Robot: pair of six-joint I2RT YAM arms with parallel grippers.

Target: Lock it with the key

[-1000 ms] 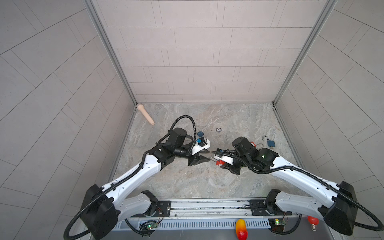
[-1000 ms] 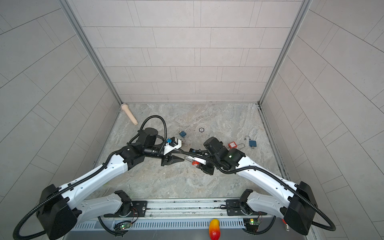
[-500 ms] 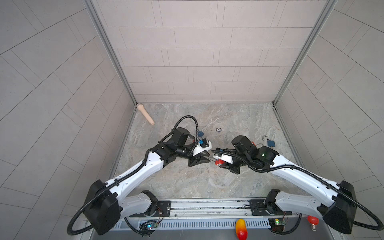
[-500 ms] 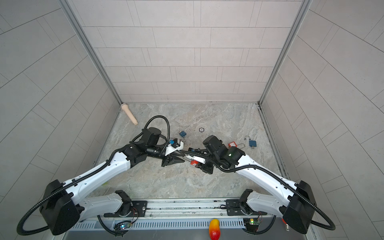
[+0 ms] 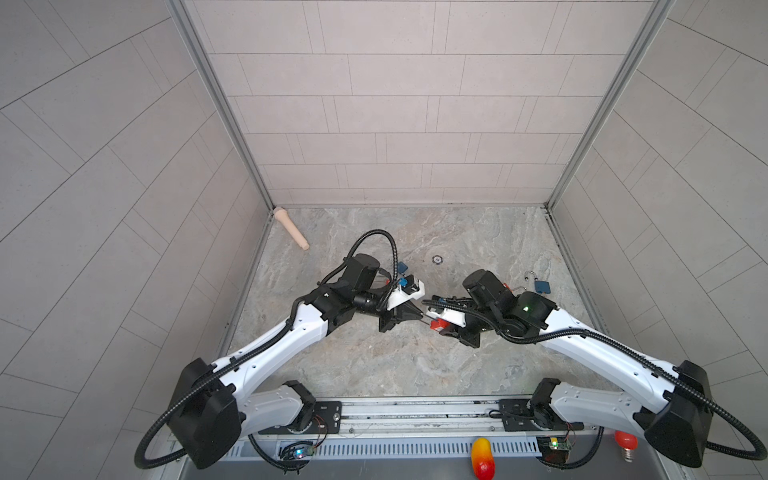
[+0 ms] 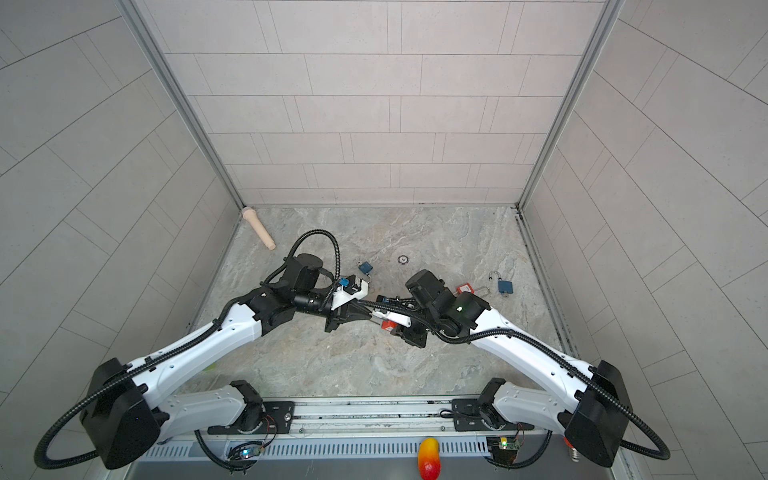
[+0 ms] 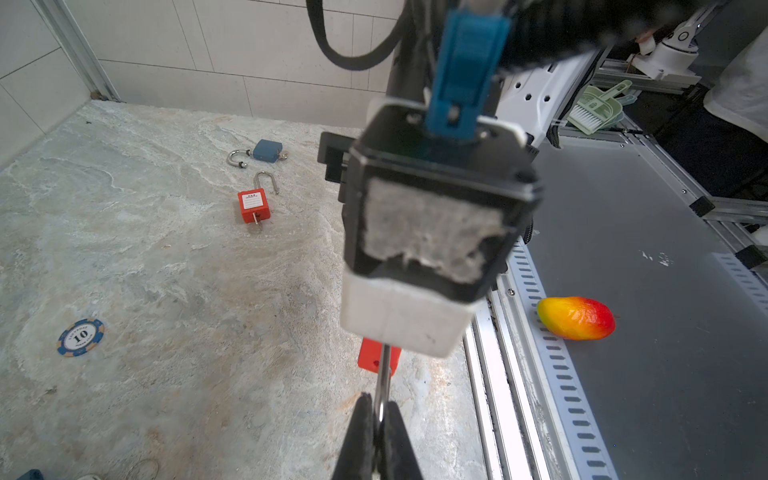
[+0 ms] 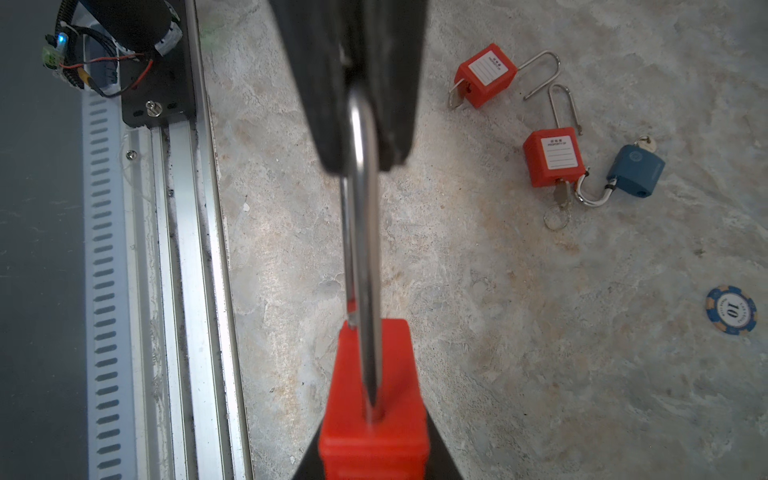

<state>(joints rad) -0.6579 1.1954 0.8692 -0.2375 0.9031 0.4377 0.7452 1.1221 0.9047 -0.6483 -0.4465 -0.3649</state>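
Red padlock (image 8: pixel 374 386): above the bench (image 5: pixel 374 365), front centre, between the two arms. Left gripper (image 7: pixel 376 415): clamped tight on its steel shackle (image 8: pixel 363 216). Right gripper (image 8: pixel 374 461): jaws flank the red body; whether they pinch it, I cannot tell.

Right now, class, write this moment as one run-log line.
left end effector: shut on shackle | right end effector: holding red padlock body | state: padlock spanned between both arms
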